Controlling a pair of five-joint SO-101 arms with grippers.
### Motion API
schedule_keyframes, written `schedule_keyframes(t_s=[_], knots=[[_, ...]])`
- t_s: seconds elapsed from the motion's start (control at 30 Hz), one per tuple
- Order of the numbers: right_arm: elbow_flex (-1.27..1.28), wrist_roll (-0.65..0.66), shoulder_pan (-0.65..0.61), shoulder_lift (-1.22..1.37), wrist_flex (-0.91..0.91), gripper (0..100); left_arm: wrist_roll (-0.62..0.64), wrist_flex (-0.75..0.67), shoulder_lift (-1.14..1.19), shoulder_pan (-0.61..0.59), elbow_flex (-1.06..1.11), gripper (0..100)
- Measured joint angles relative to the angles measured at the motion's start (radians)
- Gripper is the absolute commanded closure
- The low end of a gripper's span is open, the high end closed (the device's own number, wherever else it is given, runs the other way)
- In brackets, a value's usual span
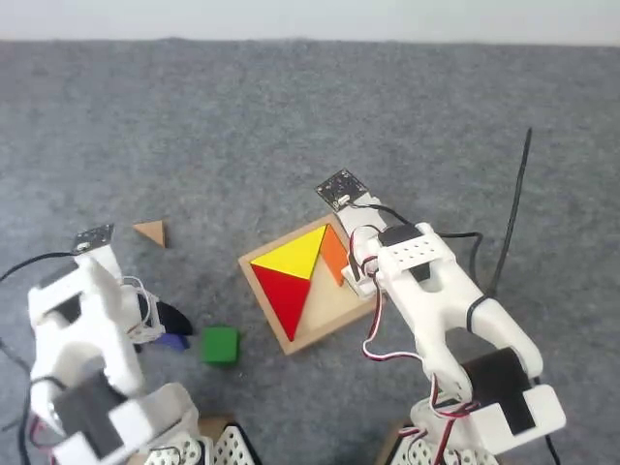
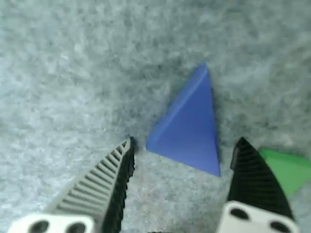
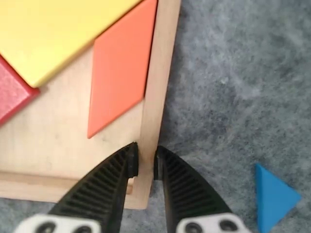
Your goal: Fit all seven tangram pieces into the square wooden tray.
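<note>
**Square wooden tray** (image 3: 156, 73): it lies on the grey carpet, and its rim wall passes directly between the fingertips of the right gripper (image 3: 146, 162). That gripper is clenched on the rim near a corner, one finger inside the tray and one outside.

**Contents:**
- A yellow triangle (image 3: 58, 34) and a red triangle (image 3: 12, 94) are seated.
- An orange parallelogram (image 3: 121, 73) lies just ahead of the inner finger, along the held rim.
- Bare wood shows around the held corner.
- With three of seven pieces seated, the task is judged under halfway.

**Loose pieces:**
- A dark blue triangle (image 2: 187, 126) lies flat on the carpet just ahead of the left gripper (image 2: 184, 143), between its fingers. The fingers stand wide apart and touch nothing.
- A green square (image 2: 286, 170) lies just outside one of those fingers.
- A light blue triangle (image 3: 272, 196) rests on the carpet on the right gripper's outer-finger side, clear of the tray.
- A tan triangle (image 1: 150, 232) lies well beyond the left gripper.

**Step in hand (judged):** the left arm is picking up the dark blue triangle while the right arm steadies the tray.

**Recommendations:**
- The piece is thin and its sides are not parallel, so a careless squeeze may push it out forwards.
- Lower the fingertips right to the carpet and centre the piece between them.
- Set one finger against a full edge and the other against the opposite corner, and close slowly.
- Keep the outer finger clear of the green square.
- Keep the right grip firm.
</note>
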Motion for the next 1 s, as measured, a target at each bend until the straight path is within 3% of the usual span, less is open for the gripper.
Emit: schedule_keyframes(t_s=[0.63,1.0], knots=[[0.000,0.000,0.000,0.000,0.000,99.1,0.002,0.023,0.101,0.009,-0.081,80],[0.000,0.000,0.000,0.000,0.000,99.1,-0.003,0.025,0.097,0.011,-0.081,80]])
